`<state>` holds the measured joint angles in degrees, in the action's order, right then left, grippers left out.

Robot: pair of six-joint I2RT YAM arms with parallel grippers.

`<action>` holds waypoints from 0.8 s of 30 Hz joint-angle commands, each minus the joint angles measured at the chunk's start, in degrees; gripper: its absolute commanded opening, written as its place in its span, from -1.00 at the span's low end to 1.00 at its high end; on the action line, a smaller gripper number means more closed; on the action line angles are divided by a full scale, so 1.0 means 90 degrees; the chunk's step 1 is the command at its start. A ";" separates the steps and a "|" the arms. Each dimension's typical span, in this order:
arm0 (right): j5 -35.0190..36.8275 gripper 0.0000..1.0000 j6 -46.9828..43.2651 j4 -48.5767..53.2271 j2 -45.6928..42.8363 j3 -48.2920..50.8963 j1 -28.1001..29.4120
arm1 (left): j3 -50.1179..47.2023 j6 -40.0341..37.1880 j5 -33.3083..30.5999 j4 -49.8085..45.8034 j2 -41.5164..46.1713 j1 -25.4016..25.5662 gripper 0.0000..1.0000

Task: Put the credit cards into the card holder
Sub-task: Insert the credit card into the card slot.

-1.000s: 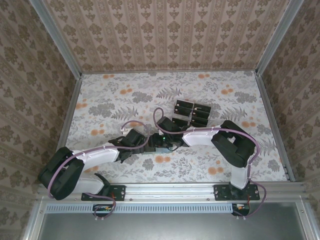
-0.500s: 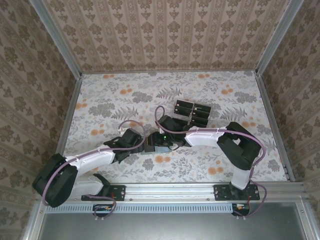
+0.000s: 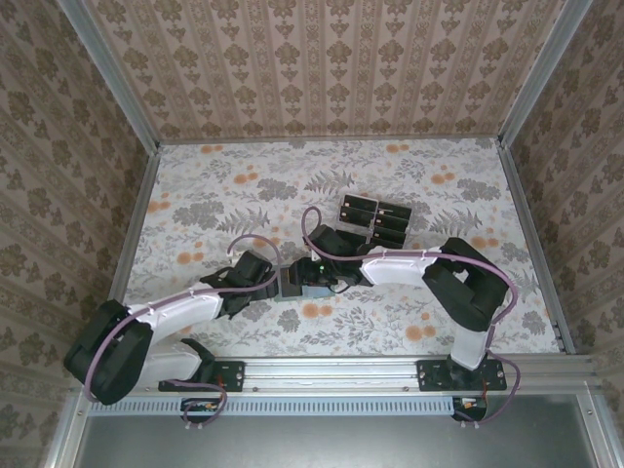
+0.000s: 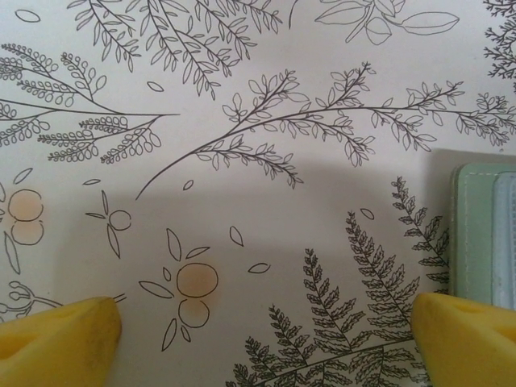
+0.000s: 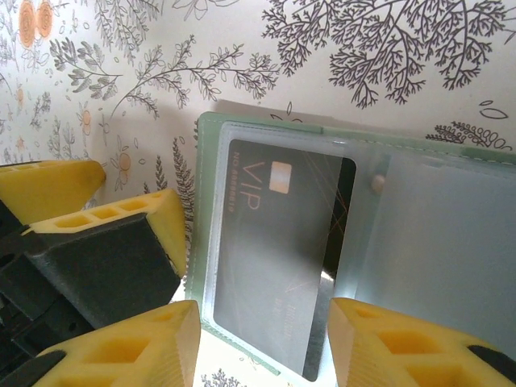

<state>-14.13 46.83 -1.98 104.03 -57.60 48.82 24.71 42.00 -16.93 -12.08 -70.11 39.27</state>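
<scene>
The grey-green card holder (image 5: 266, 137) lies open on the table. A black credit card (image 5: 278, 258) marked VIP sits under its clear pocket, its near end sticking out. My right gripper (image 5: 262, 343) is open just above that near end, one finger on either side, with a gap showing at the left finger. My left gripper (image 4: 266, 339) is open over bare tablecloth, and the card holder's edge (image 4: 482, 234) lies by its right fingertip (image 4: 472, 330). From above, both grippers meet at the card holder (image 3: 292, 286). More black credit cards (image 3: 359, 208) lie further back.
A clear tray (image 3: 376, 221) at mid-table right of centre holds the spare cards. The left gripper's yellow fingers (image 5: 165, 222) press close to the holder's left side. Patterned walls enclose the flowered table (image 3: 439, 322) on three sides.
The left arm has barely moved and its gripper still sits at the holder's left side. The right gripper stays over the holder, barely shifted.
</scene>
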 commanded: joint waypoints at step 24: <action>-0.0272 -0.12 0.0043 0.0018 0.0558 -0.0462 0.0084 | -0.0294 0.0011 0.0238 0.0344 -0.0355 -0.0025 0.90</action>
<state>-15.44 46.85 -2.09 107.79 -59.96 49.04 24.34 42.02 -18.06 -10.66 -71.20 39.29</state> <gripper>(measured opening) 0.443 0.954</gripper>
